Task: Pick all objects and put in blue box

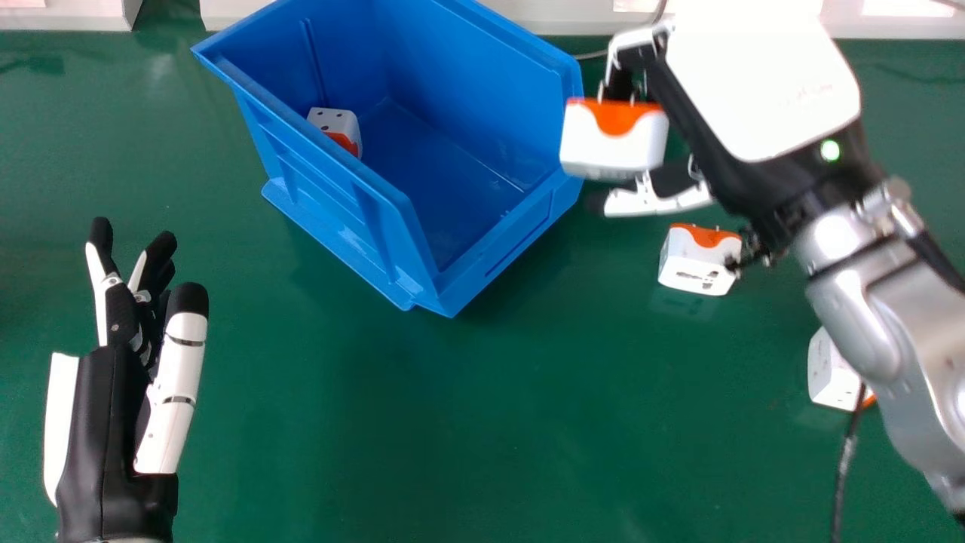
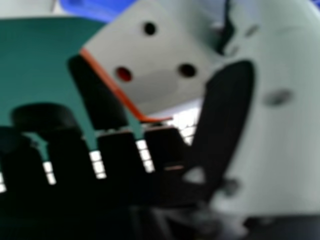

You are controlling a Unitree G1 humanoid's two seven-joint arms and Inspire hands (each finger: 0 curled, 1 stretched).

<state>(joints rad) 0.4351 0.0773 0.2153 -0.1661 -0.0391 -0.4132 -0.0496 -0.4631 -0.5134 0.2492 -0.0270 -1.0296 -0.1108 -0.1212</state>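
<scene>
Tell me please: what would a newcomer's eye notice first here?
Probably the large blue box near the green table's far edge, one white block inside. Next, the right hand at its right side, holding a second block. Then a third block and fourth, farther right.

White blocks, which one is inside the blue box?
The block near the box's left wall; the right robot hand holds another, two lie on the table.

Glossy green tabletop (image 1: pixel 452 422), white panels (image 1: pixel 68 20) beyond its far edge, bright patches (image 1: pixel 908 7) there
</scene>
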